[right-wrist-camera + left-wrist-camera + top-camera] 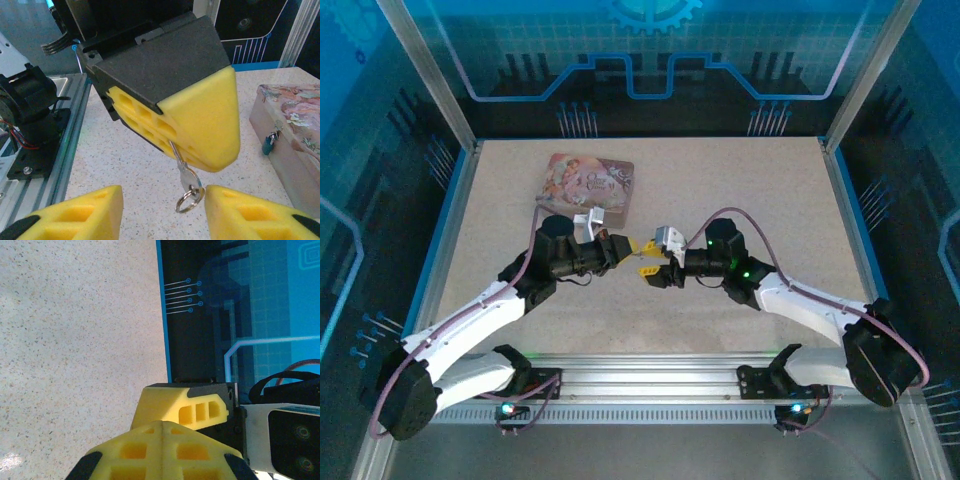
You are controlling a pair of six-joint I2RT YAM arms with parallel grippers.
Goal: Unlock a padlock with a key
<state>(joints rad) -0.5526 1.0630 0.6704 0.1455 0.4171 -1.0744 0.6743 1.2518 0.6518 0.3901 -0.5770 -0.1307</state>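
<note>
The left gripper (210, 150) is pinching the key (186, 176) by its upper end, its ring (189, 200) dangling between the parted, empty fingers of the right gripper (162, 212). The padlock (269, 143) is hanging on the tin's (295, 125) front wall, well apart. This looks like a handover: the right fingers should be taking the flat head squarely, not the loose ring. Bare table (125, 160) is lying below; tin and near rail (75, 135) are bounding any swing
</note>
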